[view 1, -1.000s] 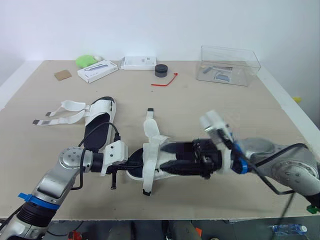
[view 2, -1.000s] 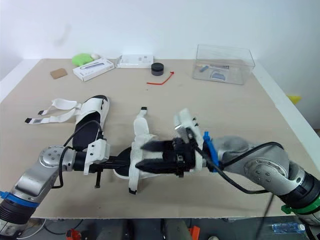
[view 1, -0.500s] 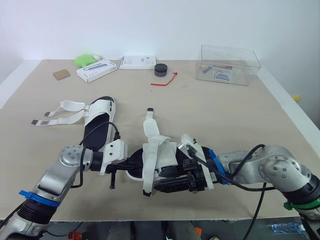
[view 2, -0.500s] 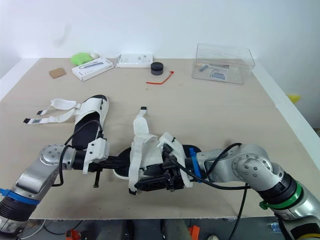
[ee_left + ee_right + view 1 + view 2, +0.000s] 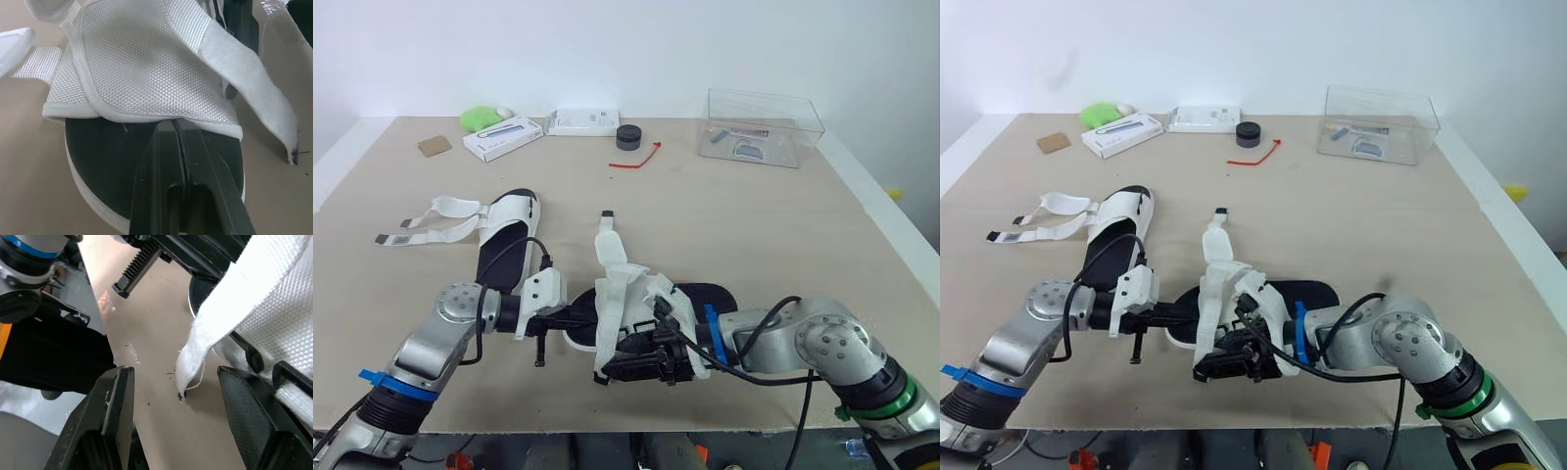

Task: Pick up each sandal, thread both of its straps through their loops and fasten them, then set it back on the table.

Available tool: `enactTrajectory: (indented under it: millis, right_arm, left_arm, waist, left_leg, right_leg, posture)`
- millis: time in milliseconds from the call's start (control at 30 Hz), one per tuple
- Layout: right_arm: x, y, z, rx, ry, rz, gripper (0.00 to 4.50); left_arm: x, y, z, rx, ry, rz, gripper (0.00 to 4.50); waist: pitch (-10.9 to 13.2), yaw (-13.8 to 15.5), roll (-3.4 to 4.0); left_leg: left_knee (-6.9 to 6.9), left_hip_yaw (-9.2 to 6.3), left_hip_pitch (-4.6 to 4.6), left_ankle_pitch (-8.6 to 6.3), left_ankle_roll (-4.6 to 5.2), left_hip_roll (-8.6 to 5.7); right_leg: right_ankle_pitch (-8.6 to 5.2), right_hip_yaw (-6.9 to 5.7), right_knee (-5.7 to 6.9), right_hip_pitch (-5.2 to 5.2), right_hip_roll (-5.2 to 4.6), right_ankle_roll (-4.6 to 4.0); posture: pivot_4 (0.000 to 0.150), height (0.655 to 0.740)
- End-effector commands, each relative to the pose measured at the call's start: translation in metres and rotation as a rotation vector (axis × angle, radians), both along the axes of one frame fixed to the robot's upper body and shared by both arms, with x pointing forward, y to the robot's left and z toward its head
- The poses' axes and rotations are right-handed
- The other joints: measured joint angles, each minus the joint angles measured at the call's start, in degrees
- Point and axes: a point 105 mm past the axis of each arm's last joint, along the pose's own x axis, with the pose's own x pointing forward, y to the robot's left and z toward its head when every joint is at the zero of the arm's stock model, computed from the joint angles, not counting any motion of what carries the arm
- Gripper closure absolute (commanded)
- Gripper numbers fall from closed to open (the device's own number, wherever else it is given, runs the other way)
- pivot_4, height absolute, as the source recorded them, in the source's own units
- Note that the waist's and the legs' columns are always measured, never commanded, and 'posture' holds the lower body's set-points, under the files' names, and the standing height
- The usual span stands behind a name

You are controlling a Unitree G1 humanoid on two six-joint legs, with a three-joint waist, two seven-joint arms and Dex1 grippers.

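Two white-strapped sandals with black soles lie on the table. The far sandal (image 5: 505,245) rests at the left, its straps (image 5: 426,223) spread open. The near sandal (image 5: 641,304) lies in the middle by the front edge. My left gripper (image 5: 579,317) is shut, its fingers (image 5: 172,147) pressed together over the black insole with the tips at the hem of the white mesh upper (image 5: 142,63). My right gripper (image 5: 625,366) is open and low at the sandal's front side. The loose end of a strap (image 5: 191,372) hangs between its fingers (image 5: 110,406) without touching them.
Along the back stand a clear plastic box (image 5: 762,127), two white boxes (image 5: 504,138) (image 5: 584,121), a black puck (image 5: 627,137), a red tie (image 5: 641,160), a green object (image 5: 481,118) and a brown card (image 5: 434,146). The table's front edge (image 5: 607,423) is close below both grippers.
My right gripper has dropped from above the sandal and moved left along its front side to the hanging strap end. My left gripper has stayed on the sandal.
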Motion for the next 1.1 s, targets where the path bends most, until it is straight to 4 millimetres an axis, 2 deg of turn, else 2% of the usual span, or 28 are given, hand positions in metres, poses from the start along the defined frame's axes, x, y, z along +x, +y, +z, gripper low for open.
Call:
enactTrajectory:
  millis: [33, 233, 333, 467, 500, 600, 767, 900, 1100]
  right_arm:
    - [0.01, 0.001, 0.009, 0.029, -0.035, -0.079, 1.54]
    - [0.012, 0.005, 0.008, 0.039, -0.014, -0.128, 1.54]
    - [0.012, 0.006, 0.008, 0.05, 0.001, -0.134, 2.45]
    - [0.01, 0.004, 0.007, 0.056, 0.031, -0.131, 4.27]
    - [0.009, 0.003, 0.007, 0.058, 0.038, -0.126, 4.42]
    - [0.007, 0.001, 0.008, 0.07, 0.056, -0.115, 4.42]
    - [0.009, -0.008, 0.041, 0.199, 0.111, -0.071, 4.42]
    - [0.024, -0.023, 0.069, 0.228, 0.091, -0.052, 4.42]
    - [0.063, -0.042, 0.083, 0.183, 0.034, -0.125, 4.42]
  left_arm:
    - [-0.001, -0.005, 0.004, -0.011, -0.013, -0.019, 4.5]
    - [-0.001, -0.005, 0.002, -0.009, -0.01, -0.022, 4.5]
    - [0.0, -0.004, 0.001, -0.001, -0.014, -0.021, 4.5]
    - [0.003, -0.001, 0.0, 0.007, -0.023, -0.015, 4.5]
    - [0.004, 0.0, 0.0, 0.01, -0.027, -0.011, 4.5]
    - [0.01, 0.004, -0.001, 0.018, -0.04, 0.006, 4.5]
    - [0.014, 0.008, -0.006, 0.049, -0.068, -0.004, 4.5]
    - [0.017, 0.01, -0.009, 0.083, -0.102, -0.029, 4.5]
    - [0.021, 0.004, -0.005, 0.066, -0.126, -0.038, 4.5]
  waist:
    - [-0.02, 0.0, -0.03]
    - [-0.03, -0.02, -0.04]
    - [-0.03, -0.02, -0.05]
    - [-0.03, -0.02, -0.05]
    - [-0.03, -0.02, -0.05]
    - [-0.03, -0.02, -0.05]
    - [-0.03, -0.07, -0.06]
    - [-0.03, -0.04, -0.06]
    - [-0.07, -0.02, -0.11]
  left_leg:
    - [0.0, -0.01, 0.0, 0.0, 0.0, 0.0]
    - [0.0, 0.0, 0.01, 0.0, 0.0, 0.0]
    - [0.0, 0.0, 0.01, 0.0, 0.01, 0.01]
    - [0.0, 0.0, -0.01, 0.0, 0.01, 0.01]
    - [0.0, 0.0, -0.01, 0.0, 0.01, 0.01]
    - [0.0, 0.0, -0.02, -0.01, 0.02, 0.0]
    - [0.0, 0.03, 0.0, 0.0, 0.02, 0.0]
    - [0.0, 0.03, 0.02, 0.01, 0.04, -0.01]
    - [0.0, 0.02, 0.01, 0.01, 0.08, 0.0]
  right_leg:
    - [0.0, 0.0, 0.0, 0.0, 0.0, 0.0]
    - [0.01, 0.01, 0.0, 0.0, 0.02, 0.01]
    - [0.01, 0.01, 0.0, 0.0, 0.02, 0.01]
    - [0.01, 0.01, -0.01, 0.0, 0.03, 0.01]
    - [0.0, 0.01, -0.02, 0.0, 0.03, 0.02]
    - [0.0, 0.0, -0.02, 0.0, 0.03, 0.02]
    - [0.01, 0.03, -0.02, 0.01, 0.05, 0.04]
    - [0.02, 0.03, -0.02, 0.02, 0.1, 0.04]
    - [0.04, 0.02, -0.03, 0.03, 0.07, 0.02]
  posture:
    - [0.15, 0.74]
    - [0.15, 0.74]
    - [0.15, 0.74]
    - [0.15, 0.74]
    - [0.15, 0.74]
    - [0.15, 0.74]
    - [0.15, 0.74]
    - [0.15, 0.74]
    - [0.15, 0.74]
